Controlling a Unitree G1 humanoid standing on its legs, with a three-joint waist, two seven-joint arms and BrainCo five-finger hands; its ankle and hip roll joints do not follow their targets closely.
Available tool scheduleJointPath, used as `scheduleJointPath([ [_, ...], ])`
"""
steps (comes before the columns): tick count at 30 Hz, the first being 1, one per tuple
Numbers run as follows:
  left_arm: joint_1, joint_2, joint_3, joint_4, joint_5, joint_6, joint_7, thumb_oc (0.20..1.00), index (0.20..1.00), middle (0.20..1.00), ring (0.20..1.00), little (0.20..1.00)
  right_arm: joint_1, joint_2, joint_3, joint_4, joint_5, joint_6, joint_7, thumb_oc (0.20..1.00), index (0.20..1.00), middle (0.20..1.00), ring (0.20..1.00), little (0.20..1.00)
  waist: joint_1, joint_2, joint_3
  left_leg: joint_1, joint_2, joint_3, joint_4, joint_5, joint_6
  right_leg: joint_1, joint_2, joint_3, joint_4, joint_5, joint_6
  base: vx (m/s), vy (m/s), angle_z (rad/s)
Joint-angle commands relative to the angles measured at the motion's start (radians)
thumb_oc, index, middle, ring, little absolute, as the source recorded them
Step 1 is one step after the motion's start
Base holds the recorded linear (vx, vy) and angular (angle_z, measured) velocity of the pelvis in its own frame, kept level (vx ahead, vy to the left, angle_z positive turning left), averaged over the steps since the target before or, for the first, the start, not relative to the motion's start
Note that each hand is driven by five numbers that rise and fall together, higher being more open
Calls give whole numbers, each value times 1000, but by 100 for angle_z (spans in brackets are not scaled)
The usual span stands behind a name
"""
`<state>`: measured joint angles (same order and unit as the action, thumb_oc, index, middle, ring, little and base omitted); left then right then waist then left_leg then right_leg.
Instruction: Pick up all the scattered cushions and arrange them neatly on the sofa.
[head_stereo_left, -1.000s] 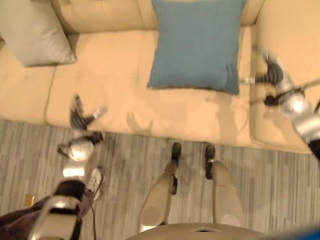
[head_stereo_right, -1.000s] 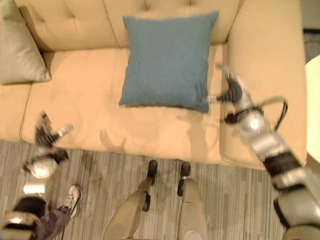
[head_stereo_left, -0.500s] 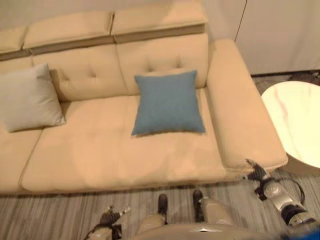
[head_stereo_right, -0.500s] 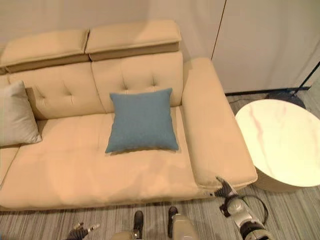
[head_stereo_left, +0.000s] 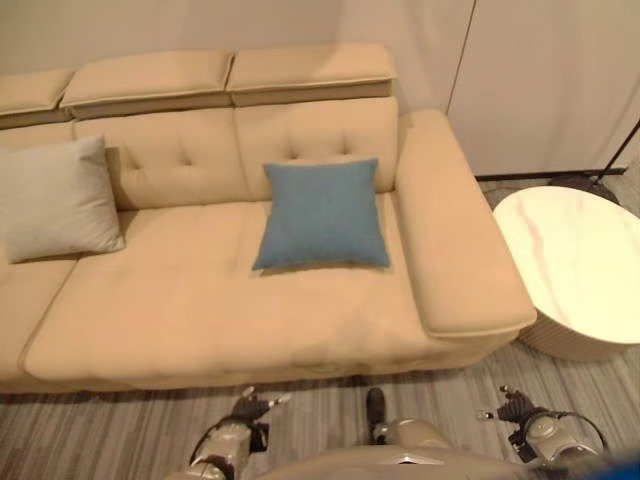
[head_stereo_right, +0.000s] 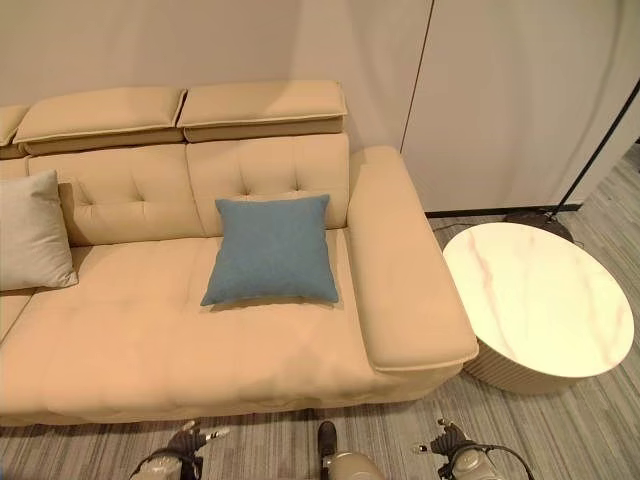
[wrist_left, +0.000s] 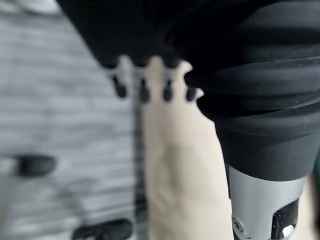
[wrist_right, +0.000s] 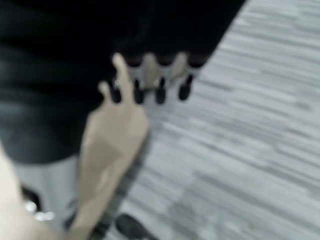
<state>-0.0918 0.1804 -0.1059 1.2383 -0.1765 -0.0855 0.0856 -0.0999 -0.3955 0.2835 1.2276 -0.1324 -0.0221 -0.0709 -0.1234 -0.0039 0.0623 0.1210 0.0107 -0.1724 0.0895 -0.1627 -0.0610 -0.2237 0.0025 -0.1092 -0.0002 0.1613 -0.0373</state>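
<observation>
Cushions both on the sofa (head_stereo_left: 200, 320): blue cushion (head_stereo_left: 322, 213) stands tilted against the backrest on the seat, just beside the sofa's right armrest (head_stereo_left: 455, 250). Grey cushion (head_stereo_left: 58, 197) leans against the backrest toward the sofa's left end, well apart from the blue one. Bare seat between them.

Left hand (head_stereo_left: 248, 408) sits low over the grey striped floor (head_stereo_right: 590, 430), in front of the sofa's front edge, touching nothing. Fingers (wrist_left: 142, 90) straight and lightly spread in a row, dark tips apart, holding nothing.

Right hand (head_stereo_left: 512, 406) is also low over the floor, near the front corner of the armrest and close to the round white table (head_stereo_right: 540, 300). Its fingers (wrist_right: 160, 92) hang straight in a row, relaxed, nothing between them and the thumb.

Round white table has a marbled surface and a ribbed side, and stands on the floor just beside the right armrest. Pale wall panels (head_stereo_right: 500, 90) run behind the sofa and table. Thin dark pole (head_stereo_right: 600, 150) leans in at the far right, its base behind the table.
</observation>
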Motion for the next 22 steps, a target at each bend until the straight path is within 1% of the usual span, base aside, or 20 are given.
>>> scheduleJointPath([
  [1, 73, 73, 35, 1, 20, -8, 6, 1000, 1000, 1000, 1000, 1000, -56, 30, 9, 2, -23, 2, 4, 1000, 1000, 1000, 1000, 1000, 40, -67, 83, -19, -102, -10, -25, 45, 34, -14, -60, 110, -55, 62, 221, -512, 106, -97],
  [2, 71, 84, 33, 8, 32, -7, 6, 1000, 1000, 1000, 1000, 1000, -59, 35, 12, 0, -22, 2, 5, 1000, 1000, 1000, 1000, 1000, 34, -66, 93, -37, -100, -1, -24, 49, 40, -35, -57, 155, -9, 41, 228, -428, 61, -173],
  [3, 70, 92, 35, 13, 41, -4, 7, 1000, 1000, 1000, 1000, 1000, -59, 37, 10, 0, -18, 0, 4, 1000, 1000, 1000, 1000, 1000, 38, -63, 95, -55, -98, 6, -21, 57, 45, -37, -56, 168, 31, 13, 223, -432, 22, -153],
  [4, 78, 104, 43, 26, 47, 1, 12, 1000, 1000, 1000, 1000, 1000, -58, 39, 9, 4, -22, 2, 4, 1000, 1000, 1000, 1000, 1000, 59, -50, 97, -84, -86, 30, -24, 79, 56, -16, -81, 125, 112, -39, 195, -375, 11, -111],
  [5, 84, 108, 50, 29, 47, 4, 13, 1000, 1000, 1000, 1000, 1000, -54, 38, 7, 7, -24, 1, 2, 1000, 1000, 1000, 1000, 1000, 68, -39, 96, -86, -75, 40, -38, 89, 59, 6, -92, 100, 149, -70, 184, -325, -24, -26],
  [6, 91, 113, 59, 33, 45, 6, 12, 1000, 1000, 1000, 1000, 1000, -50, 39, 6, 15, -28, 0, 1, 1000, 1000, 1000, 1000, 1000, 71, -30, 90, -87, -65, 42, -51, 98, 61, 29, -94, 109, 188, -94, 174, -171, -77, -39],
  [7, 94, 119, 64, 37, 40, 8, 11, 1000, 1000, 1000, 1000, 1000, -40, 44, -5, 30, -30, 4, 2, 1000, 1000, 1000, 1000, 1000, 84, -29, 64, -104, -59, 41, -54, 107, 54, 81, -110, 132, 185, -115, 176, -106, -126, -36],
  [8, 96, 121, 73, 42, 33, 7, 10, 1000, 1000, 1000, 1000, 1000, -40, 45, -7, 32, -33, 7, 3, 1000, 1000, 1000, 1000, 1000, 98, -33, 58, -101, -55, 51, -56, 101, 46, 105, -132, 101, 134, -107, 180, -54, -145, -13],
  [9, 100, 124, 76, 46, 35, 9, 13, 1000, 1000, 1000, 1000, 1000, -32, 46, -10, 28, -29, 6, 1, 1000, 1000, 1000, 1000, 1000, 98, -43, 52, -105, -56, 53, -53, 105, 40, 123, -133, 94, 104, -107, 186, 8, -143, -15],
  [11, 113, 118, 90, 55, 33, 7, 16, 1000, 1000, 1000, 1000, 1000, -16, 52, -9, 36, -35, 6, 2, 1000, 1000, 1000, 1000, 1000, 102, -52, 31, -95, -43, 65, -72, 107, 29, 154, -128, 72, 33, -102, 190, 68, -153, -7],
  [12, 124, 110, 100, 58, 21, 8, 15, 1000, 1000, 1000, 1000, 1000, -6, 54, -10, 42, -37, 10, 5, 1000, 1000, 1000, 1000, 1000, 99, -58, 22, -83, -35, 66, -81, 111, 23, 170, -110, 91, 12, -104, 188, 71, -125, 50],
  [18, 123, 98, 96, 58, 19, 11, 19, 1000, 1000, 1000, 1000, 1000, 26, 59, -16, 44, -22, 6, 5, 1000, 1000, 1000, 1000, 1000, 91, -59, 13, -56, -13, 54, -121, 132, 12, 202, -92, 77, 2, -121, 173, 9, -99, 32],
  [19, 117, 93, 82, 54, 29, 12, 21, 1000, 1000, 1000, 1000, 1000, 28, 68, -9, 43, -19, 4, 2, 1000, 1000, 1000, 1000, 1000, 89, -56, 9, -54, -11, 55, -139, 147, 10, 217, -92, 64, -17, -119, 171, -41, -69, 13],
  [22, 114, 87, 74, 54, 34, 15, 24, 1000, 1000, 1000, 1000, 1000, 24, 76, -1, 39, -24, 3, -3, 1000, 1000, 1000, 1000, 1000, 88, -55, 1, -47, -11, 60, -162, 156, 11, 228, -93, 59, -31, -113, 172, -44, -23, 15],
])
